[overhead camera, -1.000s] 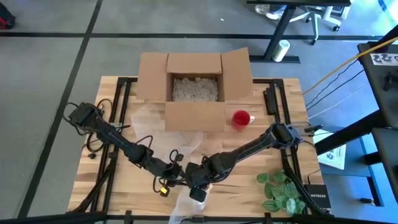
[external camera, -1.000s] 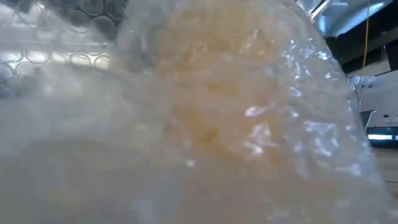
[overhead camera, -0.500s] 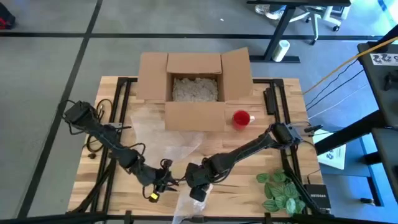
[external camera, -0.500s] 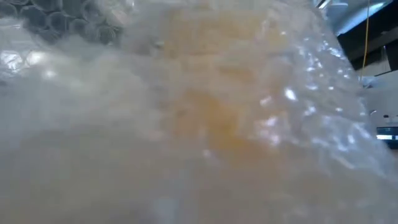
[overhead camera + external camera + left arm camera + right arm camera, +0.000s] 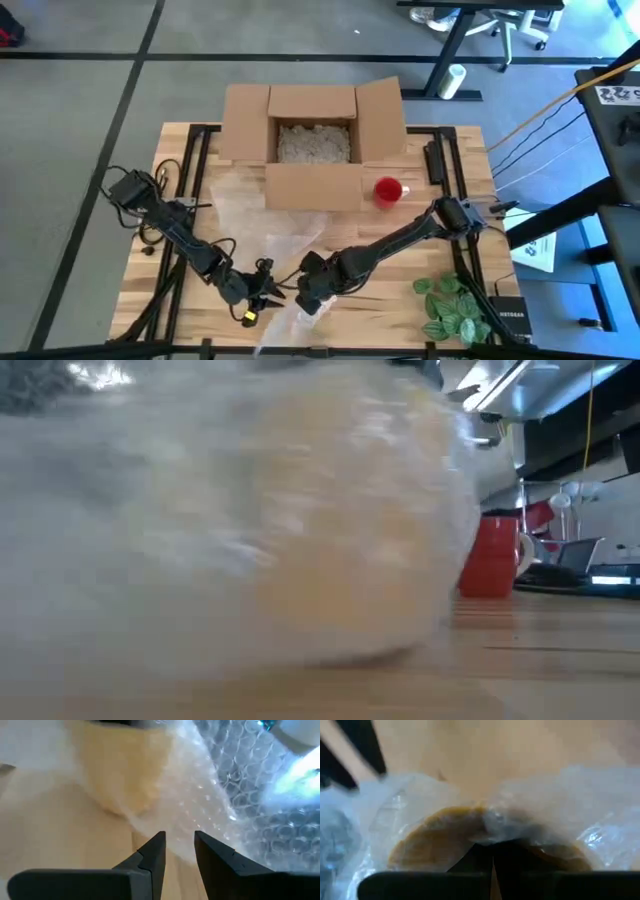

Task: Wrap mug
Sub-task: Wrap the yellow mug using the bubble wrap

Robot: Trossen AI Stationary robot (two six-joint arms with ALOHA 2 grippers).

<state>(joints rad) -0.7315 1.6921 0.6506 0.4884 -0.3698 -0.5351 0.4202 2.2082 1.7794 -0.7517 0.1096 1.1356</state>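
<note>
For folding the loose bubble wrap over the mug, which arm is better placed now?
Probably the left. The left gripper is open and empty beside the loose bubble wrap. The right gripper looks shut on the wrapped yellow mug, so it should keep holding.

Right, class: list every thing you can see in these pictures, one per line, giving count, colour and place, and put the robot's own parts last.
Table: one, light wood, under everything.
Cardboard box: one, brown, flaps open, far middle of the table.
Packing fill: pale, inside the box.
Red mug: one, red, beside the box's right front corner.
Yellow mug: one, yellowish, inside the bubble wrap at the near edge.
Bubble wrap: one clear sheet, from the box front to the near edge.
Leafy plant: one, green, near right corner.
Left gripper: one, dark, fingers slightly apart, next to the wrap.
Right gripper: one, dark, shut on the wrapped yellow mug.
</note>
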